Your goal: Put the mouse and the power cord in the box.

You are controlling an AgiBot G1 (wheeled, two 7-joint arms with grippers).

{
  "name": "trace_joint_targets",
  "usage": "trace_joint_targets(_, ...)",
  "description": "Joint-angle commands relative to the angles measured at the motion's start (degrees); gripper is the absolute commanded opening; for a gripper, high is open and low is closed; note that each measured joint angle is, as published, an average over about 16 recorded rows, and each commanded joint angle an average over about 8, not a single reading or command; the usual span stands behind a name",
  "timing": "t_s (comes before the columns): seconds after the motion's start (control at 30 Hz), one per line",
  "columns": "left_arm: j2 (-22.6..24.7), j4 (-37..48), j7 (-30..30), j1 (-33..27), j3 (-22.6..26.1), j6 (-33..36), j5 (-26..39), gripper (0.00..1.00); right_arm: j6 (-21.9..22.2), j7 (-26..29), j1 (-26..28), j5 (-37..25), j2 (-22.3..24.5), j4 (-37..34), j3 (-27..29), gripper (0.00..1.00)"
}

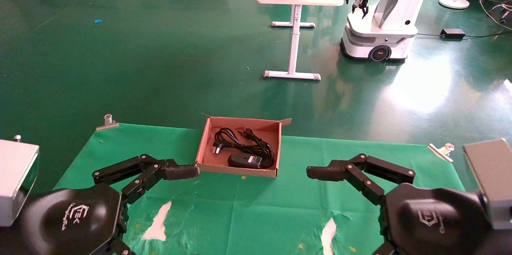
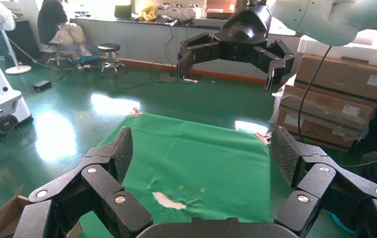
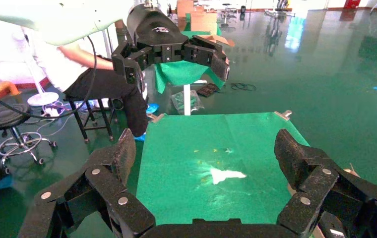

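Status check from my remote station, read across the head view from left to right.

Left side: the left gripper [image 1: 182, 172] sits in the lower left of the frame, above the green-covered bench [image 1: 360, 159], with its tip just beside the near left corner of the box [image 1: 205, 141]. I cannot tell from this view whether it touches the cardboard. In the left wrist view its fingers [image 2: 119, 151] are spread wide and hold nothing.

Centre: the box stands at the far edge of the bench, in the middle of the frame. The power cord [image 1: 246, 140] lies coiled inside it, plug toward the left wall. The mouse [image 1: 245, 161] lies inside as well, against the near wall, pale label up. No part of either item appears to hang over the walls.

Right side: the right gripper [image 1: 320, 172] is in the lower right of the frame, well apart from the box. In the right wrist view its fingers [image 3: 295, 156] are also spread wide and empty.

Assessment: I judge both placements complete. Both items rest in the box and neither gripper carries anything. I see nothing left to load; what remains, at most, is drawing both arms clear of the box.
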Motion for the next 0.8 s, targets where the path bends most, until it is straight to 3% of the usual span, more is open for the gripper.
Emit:
trace_joint_targets(0.03,0.01,0.03,0.01,-0.02,0.01,-0.01,0.02,1.00,0.01,0.00,0.00,-0.01,0.00,0.00,-0.01,1.00)
trace_joint_targets(0.8,0.08,0.13,0.05,-0.09,0.10,-0.08,0.12,1.00,0.02,0.00,0.00,-0.02,-0.01,0.00,-0.01,1.00)
